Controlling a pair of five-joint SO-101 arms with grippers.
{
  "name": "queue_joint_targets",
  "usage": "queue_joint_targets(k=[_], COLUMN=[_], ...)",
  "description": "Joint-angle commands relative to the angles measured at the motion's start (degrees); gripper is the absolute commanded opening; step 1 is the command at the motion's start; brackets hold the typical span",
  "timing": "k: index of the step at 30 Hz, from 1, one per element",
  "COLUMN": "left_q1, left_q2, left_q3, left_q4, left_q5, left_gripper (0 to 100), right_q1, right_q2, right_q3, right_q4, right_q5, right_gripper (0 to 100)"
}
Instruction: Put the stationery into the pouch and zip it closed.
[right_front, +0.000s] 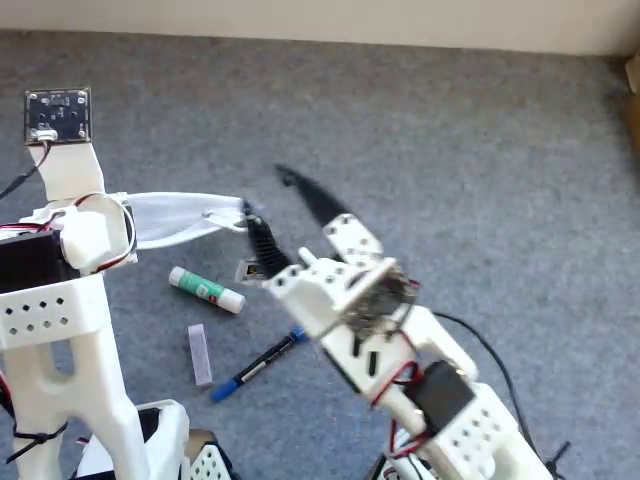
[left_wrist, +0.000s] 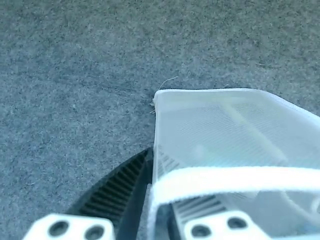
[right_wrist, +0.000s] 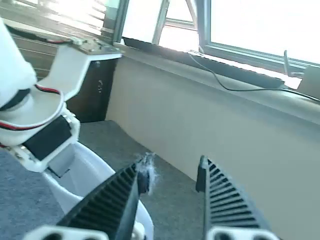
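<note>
The left tool (left_wrist: 157, 175) is clenched on one end of the pouch (right_front: 180, 215), a white bag of fine, see-through mesh with a solid white band along its edge. One black ribbed finger (left_wrist: 117, 197) lies beside the fabric, and the other shows through the weave. The pouch reaches out sideways from that grip over the table (right_front: 480, 150), which is covered in rough grey felt. The right tool (right_front: 265, 195) is released, its tapered, ridged black jaws partly open, one of them just beside the pouch's far end. On the felt below lie a round white glue stick (right_front: 205, 289) with a green label, a flat lilac bar (right_front: 200, 354) and a slim pen (right_front: 258, 366) with blue ends.
</note>
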Motion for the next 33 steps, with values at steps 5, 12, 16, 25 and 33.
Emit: queue_joint_targets(k=[5,12,16,25,33], left_q1=[1.01,0.92,0.84,-4.44,-7.78], left_q2=[0.84,0.84,0.84,0.84,0.84], left_q3=[-1.80,-1.63,-1.63,-1.80,-2.24], left_q4=[0.53,0.79,0.70,0.35,0.35], left_q5=[0.70,0.70,0.70,0.35,-0.88], left_gripper=[1,1,1,1,1], right_q1=[9.71,16.66,17.01,16.84,15.69], right_q2=[-9.10,-9.71,-9.71,-9.45,-2.59], right_q3=[0.13,0.22,0.22,0.22,0.22], right_q4=[8.48,19.56,28.44,36.44,36.53], right_q5=[0.62,0.53,0.53,0.70,0.62], right_gripper=[15.6,15.6,15.6,15.6,15.6])
